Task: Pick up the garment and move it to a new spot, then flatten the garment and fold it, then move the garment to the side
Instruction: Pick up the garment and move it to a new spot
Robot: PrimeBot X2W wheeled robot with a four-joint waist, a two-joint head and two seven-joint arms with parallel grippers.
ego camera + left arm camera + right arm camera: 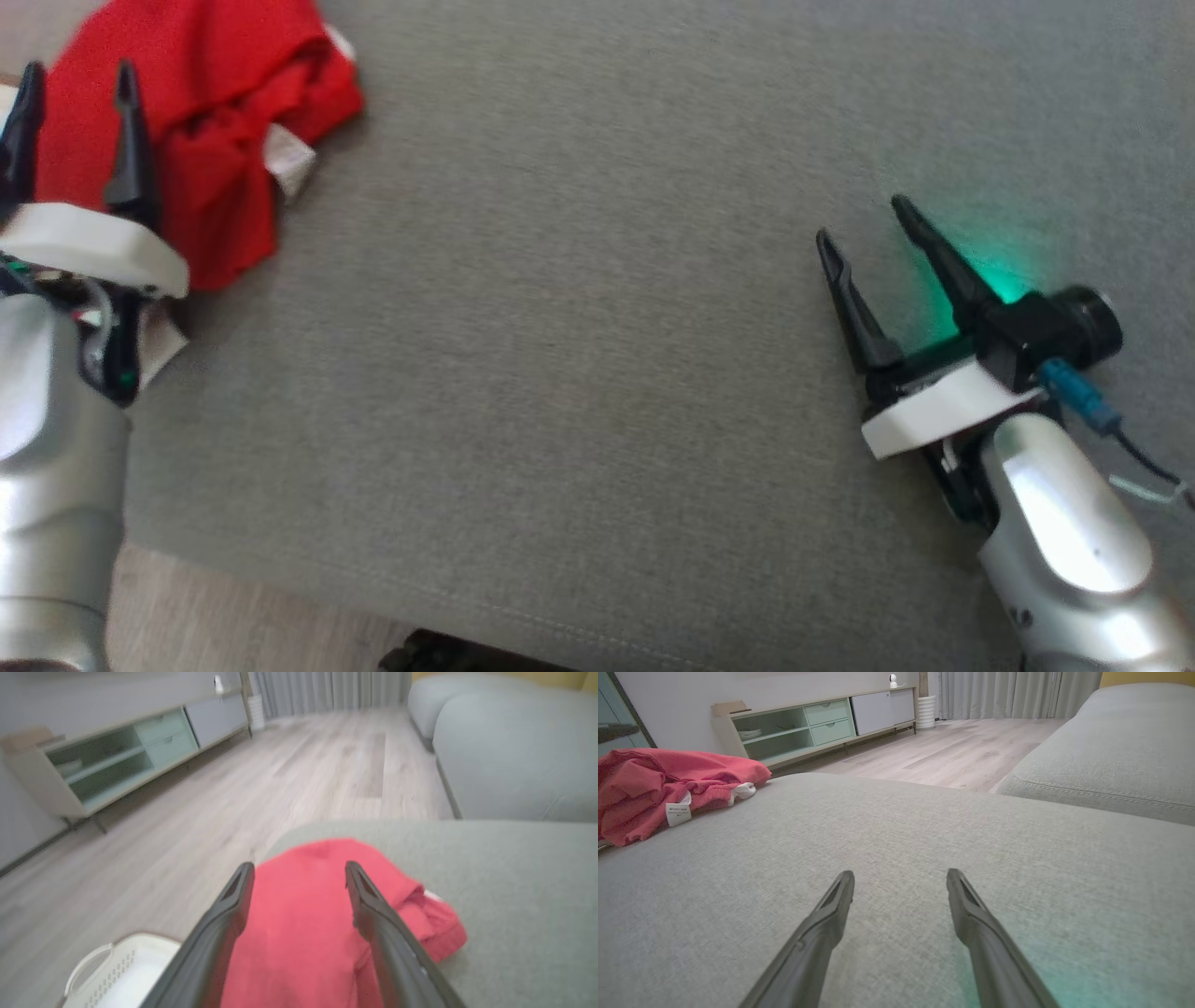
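A red garment [224, 112] lies in a crumpled heap at the far left corner of a grey couch seat [560, 373]. It is bunched up with lots of folds, and a small white label [289, 163] sticks out on its right side. The left gripper [78, 75] is right over the heap, with its two dark fingers wide apart and nothing between them. In the left wrist view the fingers of the left gripper [299, 865] stand on each side of the red garment [299, 924], but it is hard to tell if they touch the cloth. Down by the left edge of the seat, a white laundry basket [107, 961] sits on the wooden floor [280, 774]. The right gripper [861, 219] is well apart from the garment, low over the bare right part of the seat. Its fingers are wide apart too and hold nothing. A green glow [990, 271] shines on the cloth of the seat just beside it. In the right wrist view the red garment [654, 784] is far off to the left, and a long low cabinet [808, 723] stands by the wall behind it. Another grey couch [1101, 751] is on the right.
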